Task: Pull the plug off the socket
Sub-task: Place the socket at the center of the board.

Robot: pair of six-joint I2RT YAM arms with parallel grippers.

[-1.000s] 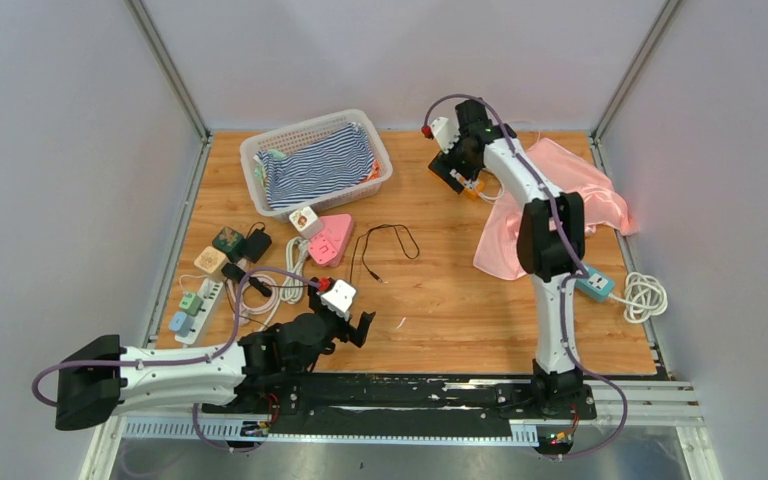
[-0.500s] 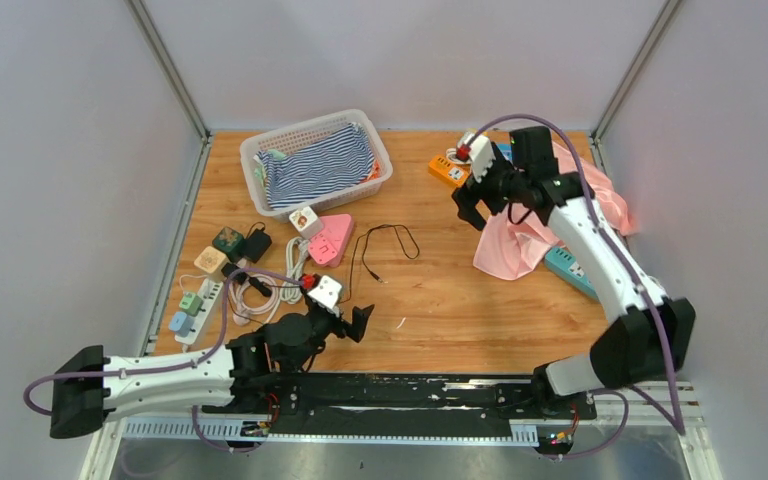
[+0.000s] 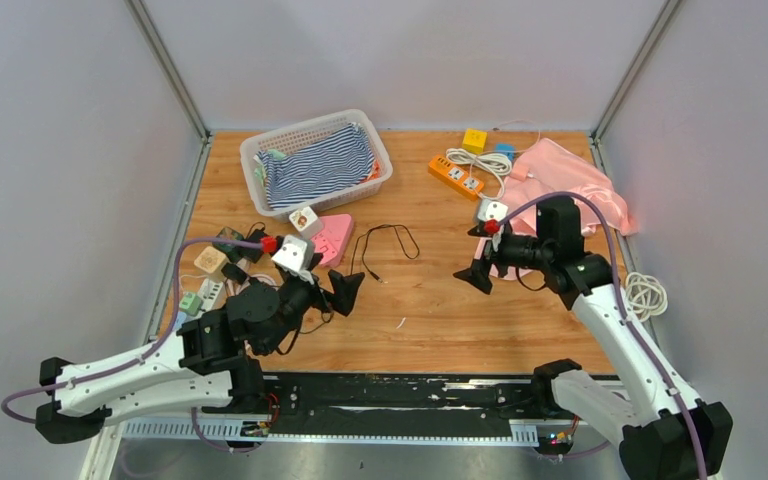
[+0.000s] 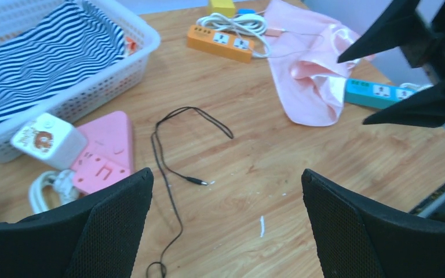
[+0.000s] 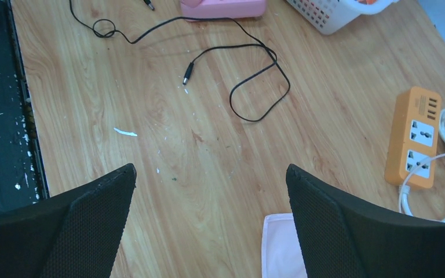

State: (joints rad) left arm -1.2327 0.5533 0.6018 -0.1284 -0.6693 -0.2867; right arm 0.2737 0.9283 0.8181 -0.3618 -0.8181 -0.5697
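Observation:
An orange power strip (image 3: 457, 173) (image 5: 417, 136) with a coiled white cord (image 3: 480, 160) lies at the back; its sockets show nothing plugged in. A teal strip (image 4: 376, 91) peeks from under the pink cloth. At the left edge a white strip (image 3: 208, 292) carries a green plug block (image 3: 191, 302), mostly hidden behind my left arm. Which plug sits in which socket I cannot tell. My left gripper (image 3: 335, 295) (image 4: 226, 171) hangs open over bare wood near a loose black cable (image 4: 174, 145). My right gripper (image 3: 475, 258) (image 5: 211, 167) is open and holds nothing, left of the cloth.
A white basket (image 3: 260, 150) with striped fabric stands at the back left. A pink triangular socket block (image 3: 332, 238), a white cube (image 3: 304, 220) and small adapters (image 3: 218, 250) cluster at the left. A pink cloth (image 3: 570, 180) covers the back right, with a white cord coil (image 3: 645, 297) at the right edge.
My right arm has swung from the orange strip at the back down to mid-table, leaving the strip lying free. My left arm has lifted.

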